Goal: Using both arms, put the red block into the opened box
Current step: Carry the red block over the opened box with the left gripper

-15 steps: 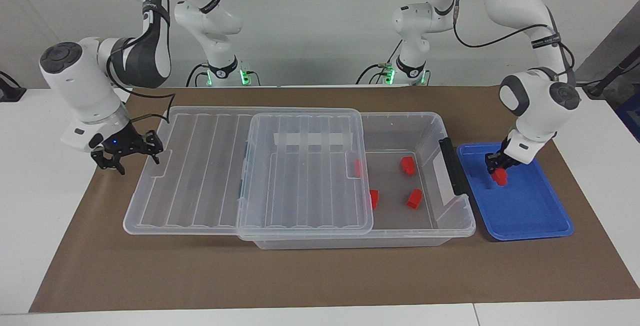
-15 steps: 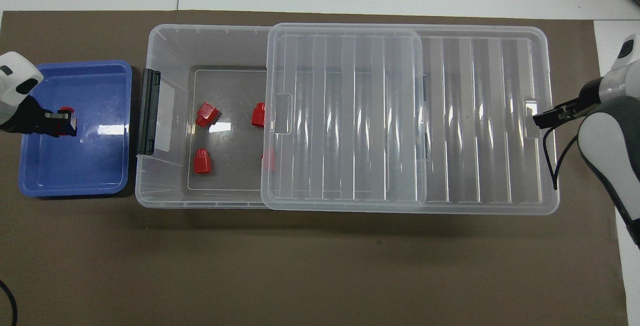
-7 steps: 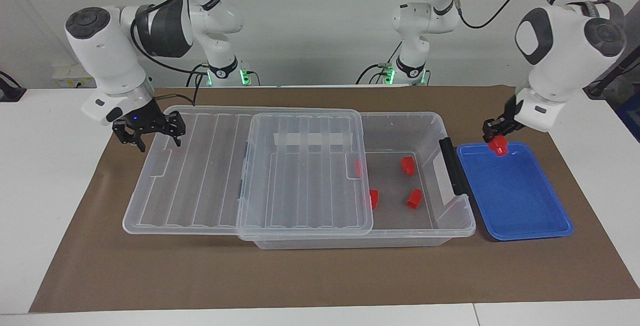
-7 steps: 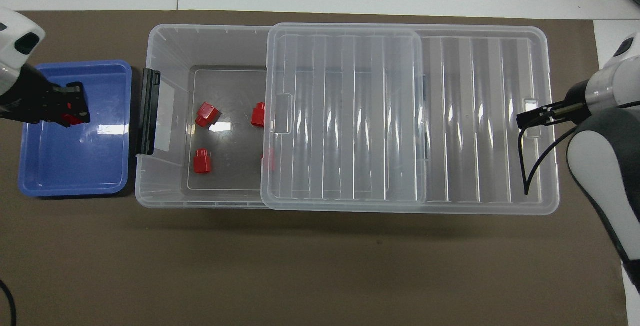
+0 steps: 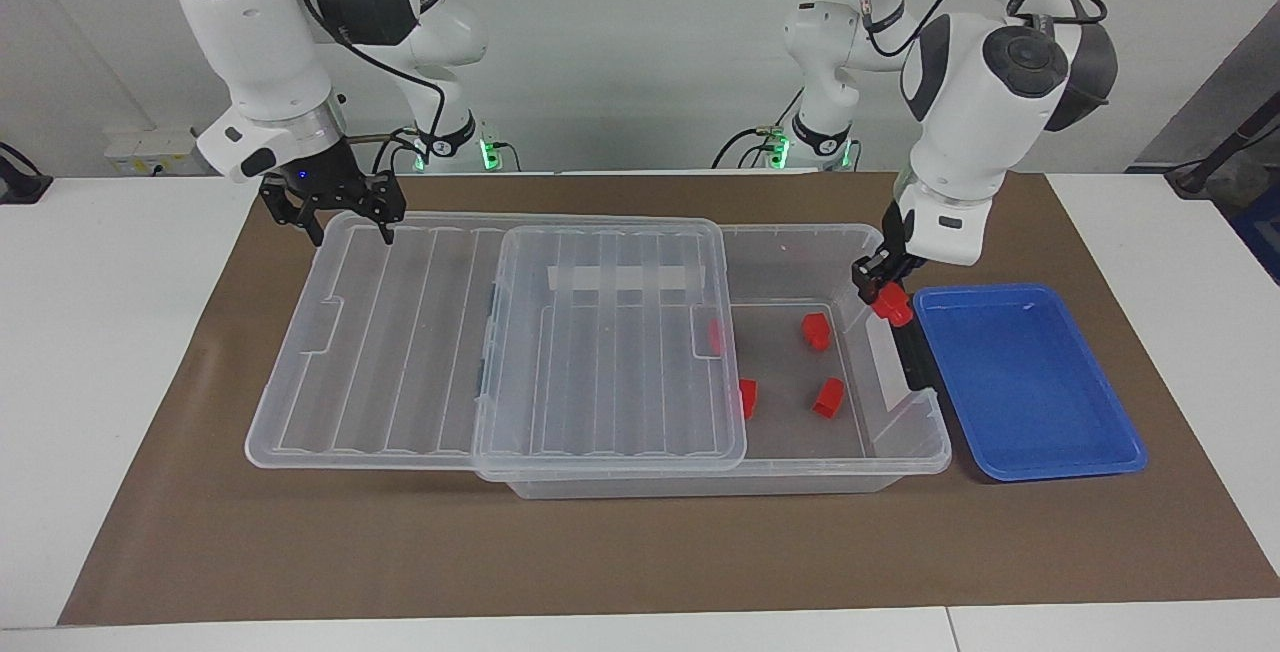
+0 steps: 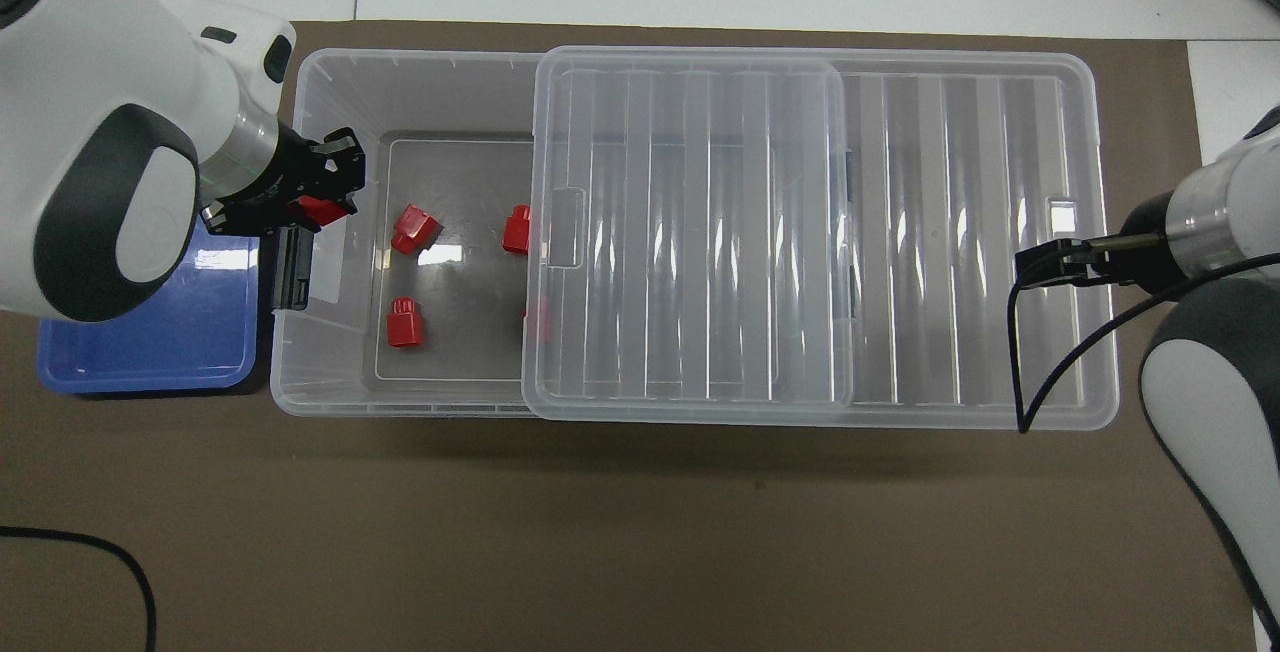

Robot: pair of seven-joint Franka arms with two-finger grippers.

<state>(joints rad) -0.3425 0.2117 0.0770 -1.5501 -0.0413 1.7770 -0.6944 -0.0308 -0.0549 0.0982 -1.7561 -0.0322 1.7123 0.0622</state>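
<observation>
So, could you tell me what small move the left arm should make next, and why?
Probably carry on a little further over the open part of the box before releasing. The left hand holds the red block roughly above the box's black end handle, so dropping it now might miss the inside.

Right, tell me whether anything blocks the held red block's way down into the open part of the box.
Nothing visible does. The left gripper, shut on the red block, hangs over the box's handle-end rim. The lid covers only the end toward the right arm, so the floor beside the four loose blocks is uncovered.
</observation>
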